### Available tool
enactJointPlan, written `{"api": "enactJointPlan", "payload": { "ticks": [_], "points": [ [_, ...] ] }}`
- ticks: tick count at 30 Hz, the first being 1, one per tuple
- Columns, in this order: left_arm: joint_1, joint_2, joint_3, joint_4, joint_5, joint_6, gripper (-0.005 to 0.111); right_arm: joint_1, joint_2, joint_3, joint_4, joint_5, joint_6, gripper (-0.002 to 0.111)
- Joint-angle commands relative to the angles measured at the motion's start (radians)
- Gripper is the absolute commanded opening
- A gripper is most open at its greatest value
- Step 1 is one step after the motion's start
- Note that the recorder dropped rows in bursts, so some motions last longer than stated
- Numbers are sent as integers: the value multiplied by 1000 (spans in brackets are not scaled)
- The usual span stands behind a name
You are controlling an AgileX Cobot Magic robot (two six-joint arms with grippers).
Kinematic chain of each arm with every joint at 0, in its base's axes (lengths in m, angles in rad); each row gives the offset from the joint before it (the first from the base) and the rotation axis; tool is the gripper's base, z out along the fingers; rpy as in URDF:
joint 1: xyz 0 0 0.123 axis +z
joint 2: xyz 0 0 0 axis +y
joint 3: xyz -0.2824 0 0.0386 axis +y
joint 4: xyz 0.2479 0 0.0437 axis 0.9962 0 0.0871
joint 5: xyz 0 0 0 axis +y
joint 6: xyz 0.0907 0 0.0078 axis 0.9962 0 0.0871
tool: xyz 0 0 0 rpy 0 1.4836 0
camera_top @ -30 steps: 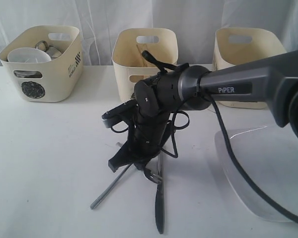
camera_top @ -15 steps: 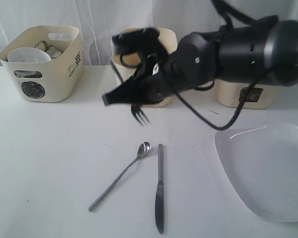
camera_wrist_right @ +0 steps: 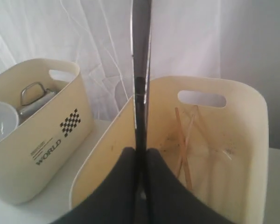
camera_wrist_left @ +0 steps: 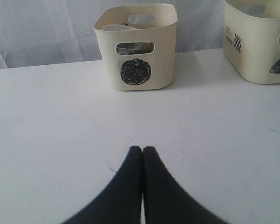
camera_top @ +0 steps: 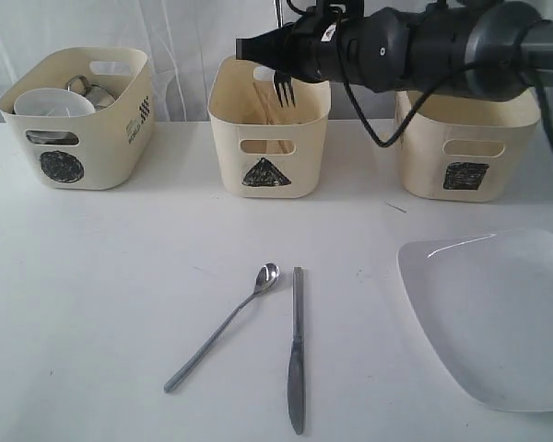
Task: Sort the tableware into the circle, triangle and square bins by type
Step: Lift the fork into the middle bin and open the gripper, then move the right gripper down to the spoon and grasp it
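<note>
Fork [camera_top: 283,89]: upright, tines down, over triangle bin [camera_top: 269,138]. Right gripper [camera_wrist_right: 140,156] clamped on it, arm level. Left gripper [camera_wrist_left: 142,154] pressed together.

Circle bin [camera_top: 101,152], far-left corner of the desk:
- Front wall: black circle sign [camera_top: 62,167].
- Side wall: black-and-white chequer patch [camera_wrist_right: 70,122] above the word "WORLD" [camera_wrist_right: 48,150]. A line of finer print over the word is too small to read.

Triangle bin [camera_top: 226,138], middle of the far edge:
- Front wall: black triangle sign [camera_top: 263,173].

Square bin [camera_top: 419,161], far edge toward the right:
- Front wall: black square sign [camera_top: 465,176].
</note>
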Motion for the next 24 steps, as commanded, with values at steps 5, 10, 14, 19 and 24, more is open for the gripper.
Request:
{"api": "enactJointPlan", "payload": {
  "ticks": [5, 10, 14, 19, 24],
  "points": [
    [-6, -4, 3, -12, -2, 2, 0, -35, 182, -197, 1, -15, -35, 0],
    [-6, -4, 3, -12, -2, 2, 0, -41, 229, -277, 1, 67, -83, 20],
    [-6, -4, 3, -12, -2, 2, 0, -41, 188, -261, -63, 167, -169, 38],
    [-6, -4, 3, -12, -2, 2, 0, -13, 85, -177, -95, 283, -315, 39],
    [-6, -4, 3, -12, -2, 2, 0, 86, -78, -31, -157, 719, -617, 39]
  ]
}}
